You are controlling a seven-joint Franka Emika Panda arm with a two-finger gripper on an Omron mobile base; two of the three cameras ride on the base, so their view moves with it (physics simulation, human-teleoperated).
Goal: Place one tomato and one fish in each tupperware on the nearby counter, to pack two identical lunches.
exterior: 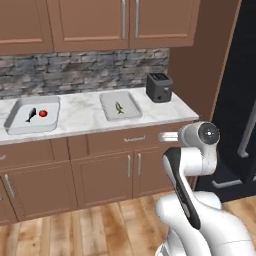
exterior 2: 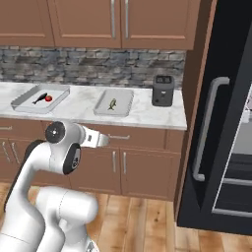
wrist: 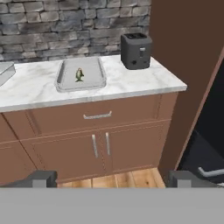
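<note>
- Here the left tupperware (wrist: 3, 72) is cut off at the left edge of the hand view, so only one corner of it shows there; its contents are out of that frame.
- The yellowish green fish (wrist: 79, 75) is small, but its body and tail can be made out.
- The pincer (wrist: 113, 178) is spread wide, its two dark tips far apart at the bottom of the hand view, with nothing between them.
- It hangs in front of the brown cabinets, well apart from the counter (exterior: 82, 112) and higher than its top; the right tupperware (wrist: 81, 74) lies ahead of it and slightly to the left, next to the dark toaster (wrist: 136, 50).
- Both base views show what the hand view cuts off: the left tupperware (exterior: 33, 115) holds the dark grey fish (exterior: 31, 114) and a tomato (exterior: 43, 113) just beside it.
- The right tupperware (exterior: 120, 105) holds the green fish (exterior: 119, 108) alone.
- The right base view also shows the black fridge (exterior 2: 224, 118) with its door open.
</note>
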